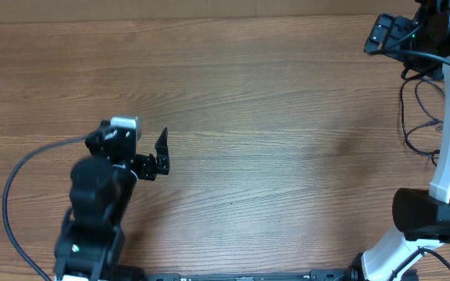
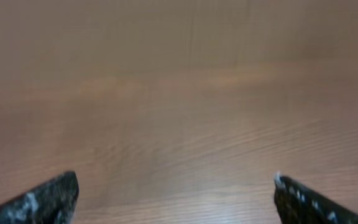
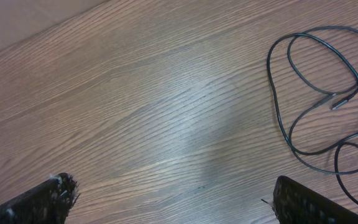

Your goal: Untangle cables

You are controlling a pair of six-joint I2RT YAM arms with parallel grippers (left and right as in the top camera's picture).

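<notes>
The cables point(image 1: 417, 117) are thin black cords lying in loose loops at the table's right edge, partly hidden behind the white right arm. In the right wrist view the cables point(image 3: 316, 93) fill the right side, with a small plug point(image 3: 339, 103) among the loops. My right gripper point(image 1: 379, 35) is at the far right corner, open and empty, left of the loops; its fingers point(image 3: 173, 183) are wide apart over bare wood. My left gripper point(image 1: 162, 154) is open and empty at the left middle, far from the cables; in its own view the fingers point(image 2: 176, 180) frame only wood.
The wooden table point(image 1: 272, 140) spans the whole view. The left arm's thick black wire point(image 1: 22, 168) curves at the lower left. The right arm's white link reaches along the right edge over the cables.
</notes>
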